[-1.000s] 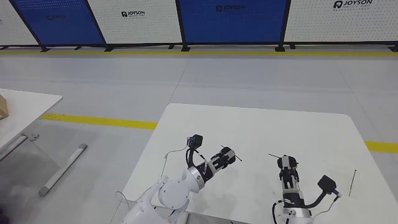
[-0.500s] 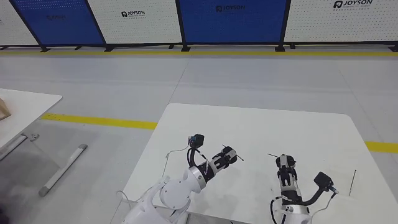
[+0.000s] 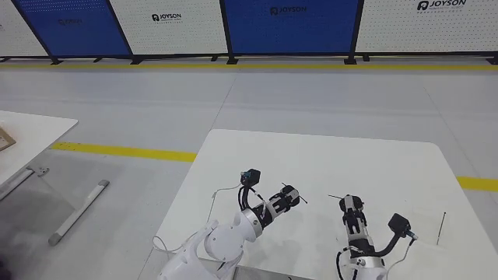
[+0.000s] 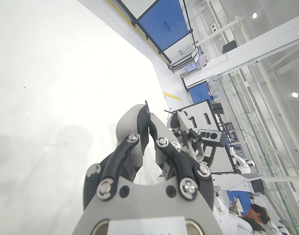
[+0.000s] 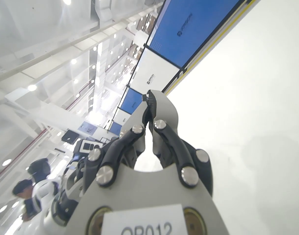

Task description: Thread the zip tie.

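My left gripper (image 3: 291, 195) hovers low over the near part of the white table (image 3: 327, 155), shut on a thin black zip tie (image 3: 303, 200) whose ends poke out either side of the fingers. In the left wrist view the pads (image 4: 142, 123) are pressed together with a black sliver (image 4: 146, 103) at the tip. My right gripper (image 3: 347, 201) sits a short way to its right, shut on a thin black strip (image 3: 334, 196) that points toward the left gripper. Its tip in the right wrist view (image 5: 148, 99) pinches a small dark bit (image 5: 144, 97). The right gripper (image 4: 176, 121) also shows beyond the left fingers.
Another black zip tie (image 3: 441, 228) lies loose near the table's right edge. The far half of the table is bare white surface. A second white table (image 3: 23, 136) stands off to the left across the floor.
The two grippers have drawn closer: the right one slid left toward the left one, and the left one edged slightly right. Both stayed shut.
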### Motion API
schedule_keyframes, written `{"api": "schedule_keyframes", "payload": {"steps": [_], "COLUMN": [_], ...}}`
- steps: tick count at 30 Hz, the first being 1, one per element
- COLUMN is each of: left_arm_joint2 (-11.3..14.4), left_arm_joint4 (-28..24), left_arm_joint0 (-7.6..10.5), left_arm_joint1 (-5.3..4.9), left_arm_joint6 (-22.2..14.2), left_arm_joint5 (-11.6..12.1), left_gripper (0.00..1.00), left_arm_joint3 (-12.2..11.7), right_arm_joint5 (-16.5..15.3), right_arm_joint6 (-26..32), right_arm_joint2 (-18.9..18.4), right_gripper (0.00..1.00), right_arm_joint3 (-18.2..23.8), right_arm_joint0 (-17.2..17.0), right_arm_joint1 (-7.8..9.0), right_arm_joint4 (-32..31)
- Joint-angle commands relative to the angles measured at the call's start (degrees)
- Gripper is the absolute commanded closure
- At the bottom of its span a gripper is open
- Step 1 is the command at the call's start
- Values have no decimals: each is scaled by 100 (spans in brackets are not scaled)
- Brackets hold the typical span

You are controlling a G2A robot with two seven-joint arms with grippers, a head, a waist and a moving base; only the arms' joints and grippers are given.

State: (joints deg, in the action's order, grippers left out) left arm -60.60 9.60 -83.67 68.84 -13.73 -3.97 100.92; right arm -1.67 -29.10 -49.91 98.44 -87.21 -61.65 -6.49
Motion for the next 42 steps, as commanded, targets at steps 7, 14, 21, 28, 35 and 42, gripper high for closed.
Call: {"api": "schedule_keyframes", "payload": {"steps": [7,14,21,28,35,42], "left_arm_joint2": [0,0,0,0,0,0], "left_arm_joint4": [0,0,0,0,0,0], "left_arm_joint0": [0,0,0,0,0,0], "left_arm_joint1": [0,0,0,0,0,0], "left_arm_joint6": [0,0,0,0,0,0], "left_arm_joint5": [0,0,0,0,0,0], "left_gripper": [100,100,100,100,100,100], "left_arm_joint3": [0,0,0,0,0,0], "right_arm_joint5": [-698,-698,-551,-532,-532,-712], "right_arm_joint6": [808,808,1315,1756,1756,1740], "right_arm_joint2": [-465,-465,-486,-509,-509,-590], "right_gripper": [100,100,100,100,100,100], "right_arm_joint3": [29,29,-5,2,2,28], "right_arm_joint0": [-341,-341,-355,-352,-352,-333], "right_arm_joint1": [33,33,19,-34,-34,-103], "right_arm_joint4": [441,441,279,314,314,422]}}
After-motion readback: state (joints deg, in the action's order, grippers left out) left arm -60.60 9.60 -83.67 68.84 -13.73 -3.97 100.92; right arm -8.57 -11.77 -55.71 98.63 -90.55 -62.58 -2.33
